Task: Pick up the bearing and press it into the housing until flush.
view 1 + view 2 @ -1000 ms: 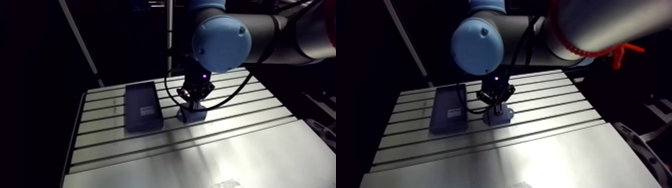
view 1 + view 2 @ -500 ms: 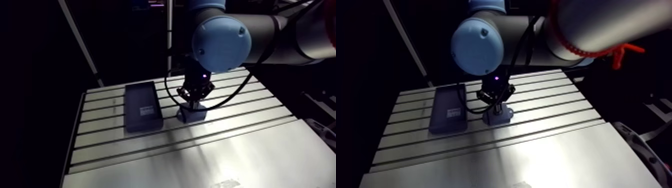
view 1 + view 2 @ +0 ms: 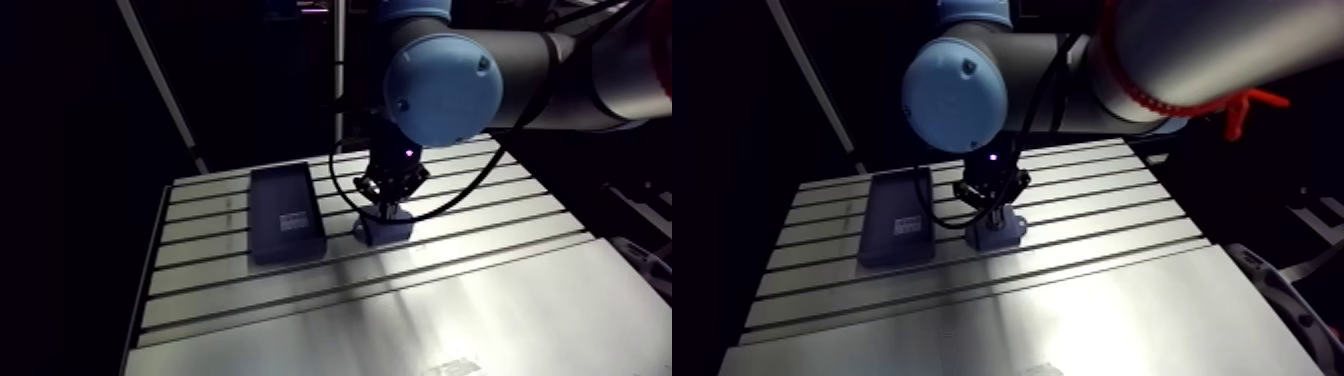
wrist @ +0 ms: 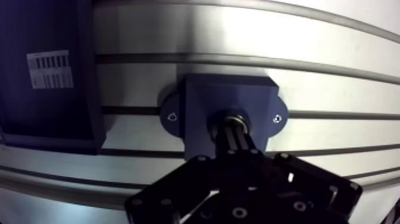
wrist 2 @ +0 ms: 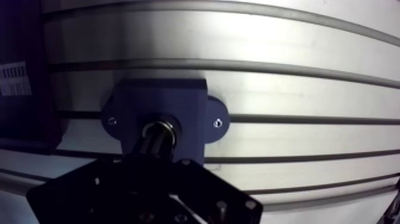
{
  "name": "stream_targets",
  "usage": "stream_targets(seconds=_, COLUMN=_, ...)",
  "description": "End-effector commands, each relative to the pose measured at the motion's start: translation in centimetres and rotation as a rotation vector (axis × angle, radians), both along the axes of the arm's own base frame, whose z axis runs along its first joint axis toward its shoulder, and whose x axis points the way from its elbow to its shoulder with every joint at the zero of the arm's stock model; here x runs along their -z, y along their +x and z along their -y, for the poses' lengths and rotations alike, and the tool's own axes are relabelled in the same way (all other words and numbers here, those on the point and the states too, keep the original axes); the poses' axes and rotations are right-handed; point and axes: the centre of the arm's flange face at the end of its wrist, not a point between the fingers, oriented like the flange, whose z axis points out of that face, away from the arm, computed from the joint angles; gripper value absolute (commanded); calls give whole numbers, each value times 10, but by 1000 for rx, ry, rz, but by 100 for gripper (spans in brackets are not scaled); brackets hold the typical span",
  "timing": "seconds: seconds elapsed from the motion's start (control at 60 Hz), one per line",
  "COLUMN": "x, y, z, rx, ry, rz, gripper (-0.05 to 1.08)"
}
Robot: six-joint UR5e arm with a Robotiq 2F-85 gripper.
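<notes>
Gripper fingers pressed together, tips planted on the bearing, evidently to push rather than carry. Bearing sits in the bore of the dark blue flanged housing; flushness cannot be confirmed. Housing rests across a slot of the surface, clear of the labelled dark case beside it.

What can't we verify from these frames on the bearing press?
Whether the bearing sits flush in the housing: wrist view, the gripper covers most of it; arm view, too small and dark.
Print on the dark tray's label: wrist view, too small to read.
Rest of the dark tray: wrist view, cut off at the edge.
</notes>
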Motion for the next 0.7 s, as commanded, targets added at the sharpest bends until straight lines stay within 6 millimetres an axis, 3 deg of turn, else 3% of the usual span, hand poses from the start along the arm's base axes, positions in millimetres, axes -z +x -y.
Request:
stream_targets(seconds=0.017, x=0, y=0, z=0, rx=-1, ry=1, rz=1, gripper=97)
stream_targets(seconds=0.7, x=0, y=0, z=0, rx=-3, ry=2, rz=1, gripper=97)
